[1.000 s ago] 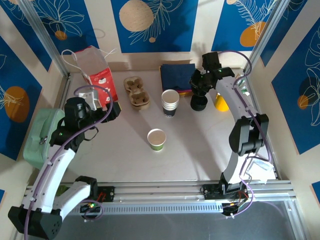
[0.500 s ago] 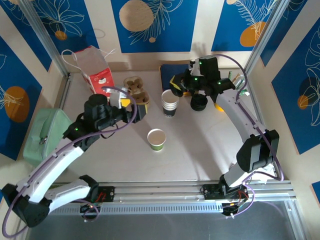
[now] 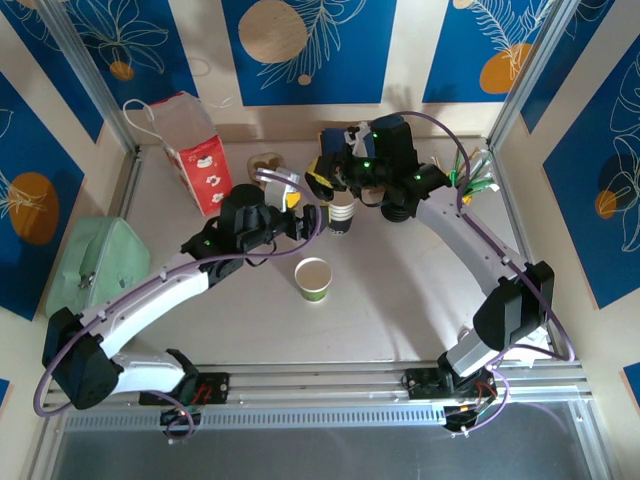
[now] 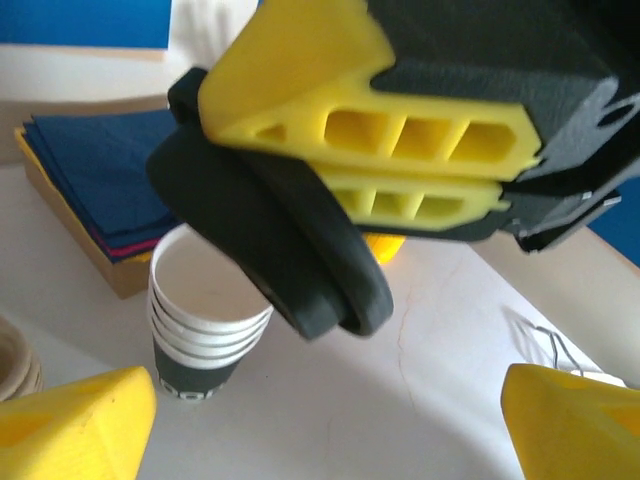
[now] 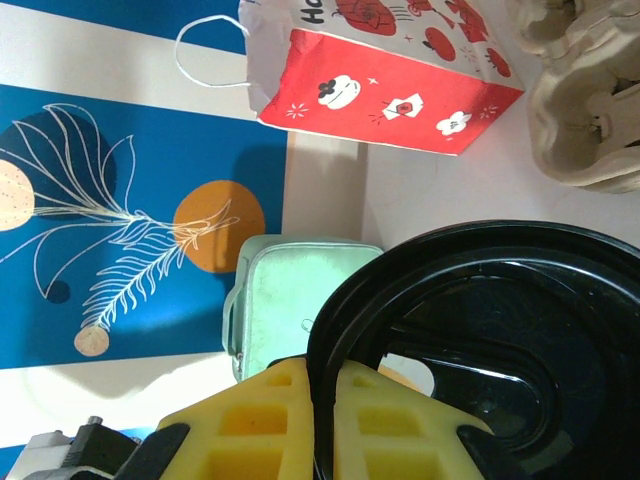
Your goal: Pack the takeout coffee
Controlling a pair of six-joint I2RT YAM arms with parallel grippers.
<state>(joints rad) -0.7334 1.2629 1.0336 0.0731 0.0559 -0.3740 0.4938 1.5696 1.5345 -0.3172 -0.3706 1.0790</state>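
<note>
In right gripper (image 5: 322, 408), black lid (image 5: 500, 330); seemingly half-cropped

The right gripper (image 5: 322, 382) and lid (image 4: 290, 250) crowd above the cup stack (image 4: 200, 320).

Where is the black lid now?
In the left wrist view, the right gripper holds the lid by its rim, close above the cup stack.

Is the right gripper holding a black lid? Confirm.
Yes, the right gripper pinches the rim of the black lid between its yellow fingers.
</note>
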